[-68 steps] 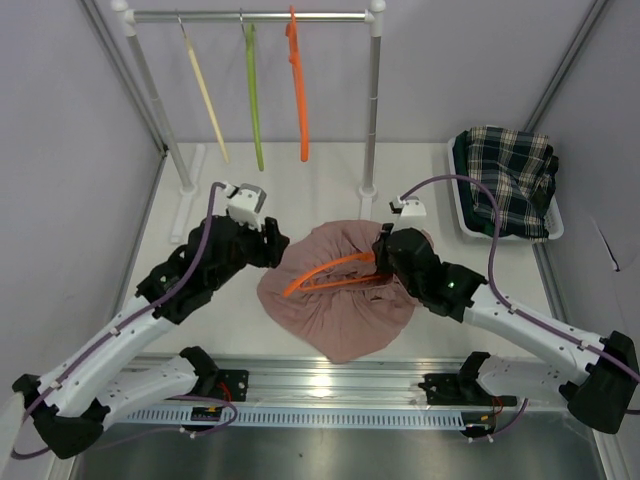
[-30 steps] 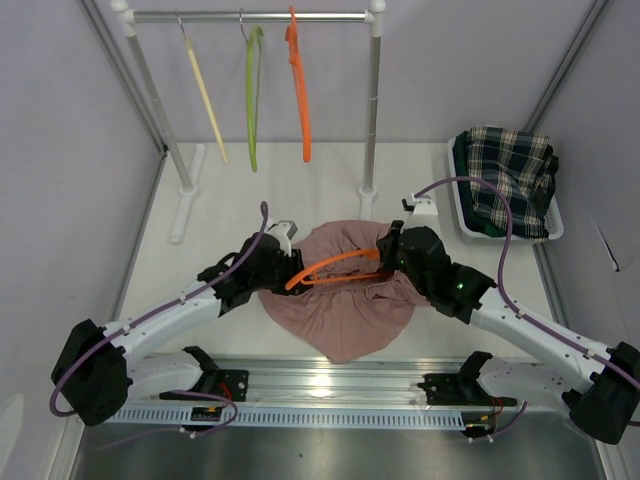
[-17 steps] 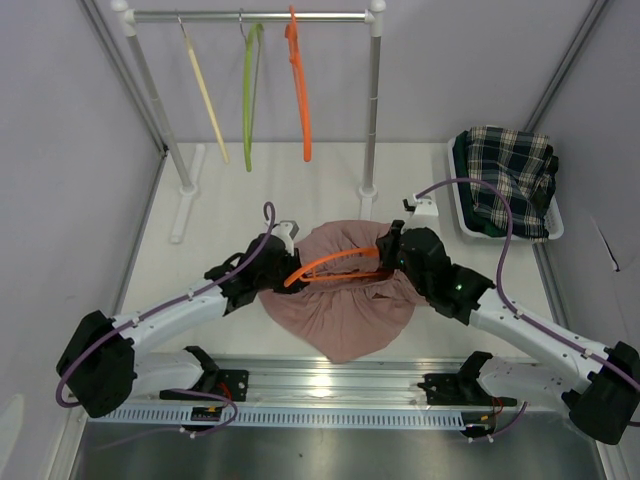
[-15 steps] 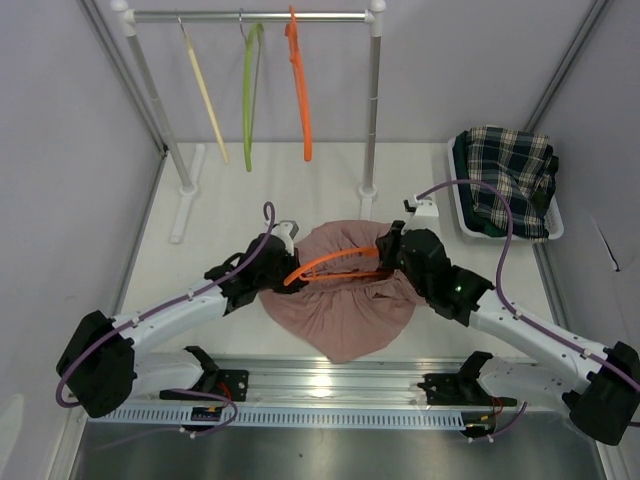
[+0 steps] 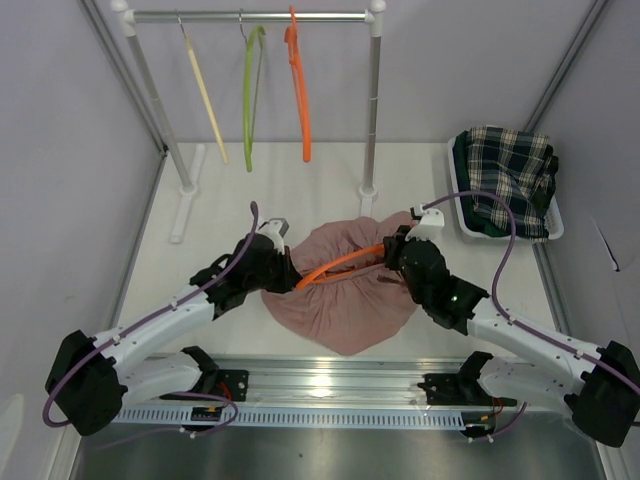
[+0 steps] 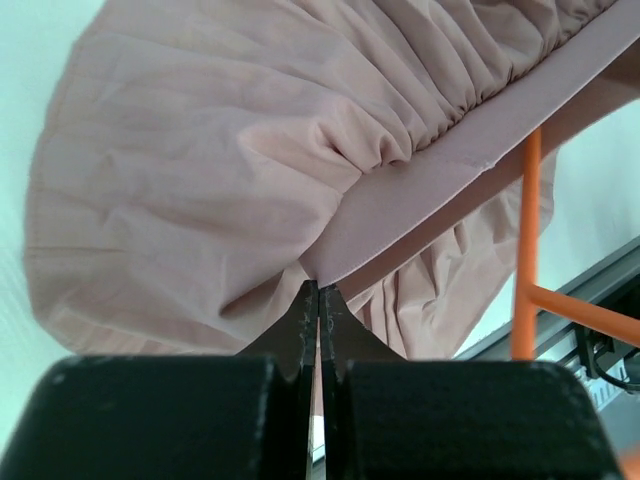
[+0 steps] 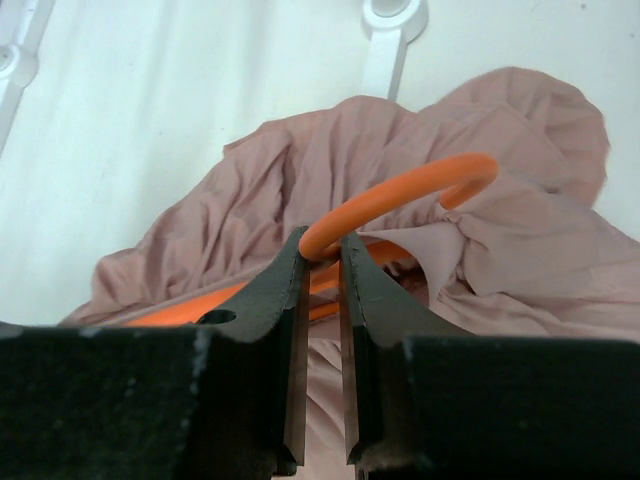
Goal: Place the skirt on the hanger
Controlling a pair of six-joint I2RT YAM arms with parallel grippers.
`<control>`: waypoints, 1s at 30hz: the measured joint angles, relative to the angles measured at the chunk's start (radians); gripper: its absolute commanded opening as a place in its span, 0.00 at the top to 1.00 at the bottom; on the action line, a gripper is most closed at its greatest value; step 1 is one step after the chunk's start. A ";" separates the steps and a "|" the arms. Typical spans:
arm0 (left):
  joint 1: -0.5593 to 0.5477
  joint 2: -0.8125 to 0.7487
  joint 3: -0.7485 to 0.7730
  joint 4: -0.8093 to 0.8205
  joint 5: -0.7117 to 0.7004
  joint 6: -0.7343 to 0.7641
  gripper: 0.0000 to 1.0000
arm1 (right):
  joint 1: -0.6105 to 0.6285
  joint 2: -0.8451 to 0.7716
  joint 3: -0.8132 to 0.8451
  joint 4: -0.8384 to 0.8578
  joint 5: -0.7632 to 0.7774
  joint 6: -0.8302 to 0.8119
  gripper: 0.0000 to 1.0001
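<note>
The pink skirt (image 5: 345, 305) lies bunched on the table between the arms. An orange hanger (image 5: 335, 266) runs slantwise through its waist opening. My left gripper (image 5: 286, 276) is shut on the left end of the skirt's waistband; in the left wrist view the fingertips (image 6: 319, 292) pinch the band's fold, with the skirt (image 6: 220, 150) spread beyond and the hanger (image 6: 528, 240) at the right. My right gripper (image 5: 393, 256) is shut on the hanger's hook; in the right wrist view the jaws (image 7: 322, 248) clamp the curved orange hook (image 7: 410, 195) above the skirt (image 7: 530, 270).
A clothes rack (image 5: 250, 16) stands at the back with a cream hanger (image 5: 205, 95), a green hanger (image 5: 248, 95) and an orange one (image 5: 299, 85). Its right post (image 5: 372, 110) and foot (image 7: 393, 20) are just behind the skirt. A white basket (image 5: 557, 226) with plaid cloth (image 5: 505, 175) sits far right.
My left gripper has closed onto the skirt's waistband. The right gripper has shifted slightly right and back with the hanger, and the skirt has bunched a little.
</note>
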 measured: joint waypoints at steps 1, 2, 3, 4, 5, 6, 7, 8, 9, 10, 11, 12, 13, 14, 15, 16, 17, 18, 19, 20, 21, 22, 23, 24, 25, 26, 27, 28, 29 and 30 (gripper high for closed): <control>0.008 -0.011 0.001 -0.006 0.002 0.000 1.00 | 0.001 0.000 -0.011 0.010 0.012 -0.004 1.00; 0.016 -0.020 0.002 -0.013 0.006 0.000 1.00 | 0.002 0.001 -0.016 0.014 0.018 -0.005 1.00; 0.021 -0.027 0.004 -0.019 0.012 0.000 1.00 | 0.003 0.003 -0.022 0.020 0.031 -0.005 1.00; 0.024 -0.034 0.005 -0.024 0.018 0.000 1.00 | 0.005 0.007 -0.026 0.025 0.040 -0.006 1.00; 0.024 -0.039 0.006 -0.029 0.024 0.000 1.00 | 0.005 0.013 -0.028 0.031 0.051 -0.006 1.00; 0.024 -0.044 0.008 -0.037 0.029 0.000 1.00 | 0.006 0.022 -0.028 0.038 0.063 -0.006 1.00; 0.024 -0.051 0.008 -0.042 0.034 0.000 1.00 | 0.007 0.031 -0.028 0.044 0.076 -0.007 1.00; 0.024 -0.059 0.008 -0.048 0.037 0.000 1.00 | 0.008 0.039 -0.028 0.050 0.084 -0.007 1.00; 0.025 -0.068 0.010 -0.056 0.041 0.000 1.00 | 0.010 0.050 -0.028 0.060 0.097 -0.007 1.00; 0.025 -0.076 0.011 -0.063 0.044 0.001 1.00 | 0.010 0.060 -0.028 0.069 0.104 -0.006 1.00; 0.026 -0.082 0.012 -0.067 0.046 0.001 1.00 | 0.010 0.070 -0.027 0.076 0.111 -0.005 1.00; 0.027 -0.089 0.013 -0.074 0.048 0.001 1.00 | 0.010 0.081 -0.026 0.079 0.119 -0.004 1.00; 0.029 -0.098 0.013 -0.082 0.049 0.002 1.00 | 0.010 0.093 -0.021 0.082 0.126 -0.004 1.00; 0.029 -0.104 0.013 -0.087 0.049 0.002 1.00 | 0.010 0.104 -0.015 0.084 0.132 -0.003 1.00; 0.031 -0.113 0.013 -0.095 0.049 0.002 1.00 | 0.010 0.116 -0.007 0.084 0.139 -0.001 1.00; 0.032 -0.123 0.013 -0.101 0.050 0.002 1.00 | 0.010 0.127 0.000 0.085 0.145 0.001 1.00; 0.033 -0.135 0.013 -0.106 0.050 0.002 1.00 | 0.009 0.136 0.007 0.086 0.150 0.003 1.00; 0.034 -0.146 0.013 -0.111 0.050 0.003 1.00 | 0.008 0.144 0.014 0.088 0.153 0.005 1.00; 0.035 -0.157 0.013 -0.117 0.050 0.004 1.00 | 0.007 0.151 0.019 0.089 0.156 0.007 1.00; 0.036 -0.165 0.013 -0.124 0.050 0.007 1.00 | 0.003 0.158 0.025 0.088 0.158 0.011 1.00; 0.037 -0.172 0.013 -0.130 0.050 0.010 1.00 | 0.000 0.163 0.030 0.089 0.159 0.015 1.00; 0.037 -0.177 0.013 -0.135 0.050 0.011 1.00 | -0.003 0.169 0.037 0.087 0.159 0.018 1.00; 0.037 -0.180 0.013 -0.140 0.050 0.012 1.00 | -0.007 0.176 0.045 0.083 0.159 0.021 1.00; 0.037 -0.186 0.013 -0.144 0.050 0.015 1.00 | -0.009 0.183 0.056 0.077 0.160 0.023 1.00; 0.037 -0.191 0.013 -0.147 0.051 0.019 1.00 | -0.011 0.192 0.064 0.072 0.161 0.025 1.00; 0.038 -0.195 0.013 -0.149 0.052 0.020 1.00 | -0.012 0.196 0.070 0.067 0.161 0.027 1.00; 0.038 -0.199 0.013 -0.151 0.053 0.021 1.00 | -0.014 0.201 0.076 0.063 0.161 0.031 1.00; 0.038 -0.203 0.012 -0.153 0.053 0.023 1.00 | -0.018 0.204 0.080 0.060 0.159 0.034 1.00; 0.038 -0.206 0.011 -0.153 0.053 0.026 1.00 | -0.019 0.207 0.084 0.058 0.159 0.037 1.00; 0.038 -0.210 0.009 -0.153 0.053 0.027 1.00 | -0.021 0.209 0.089 0.054 0.161 0.038 1.00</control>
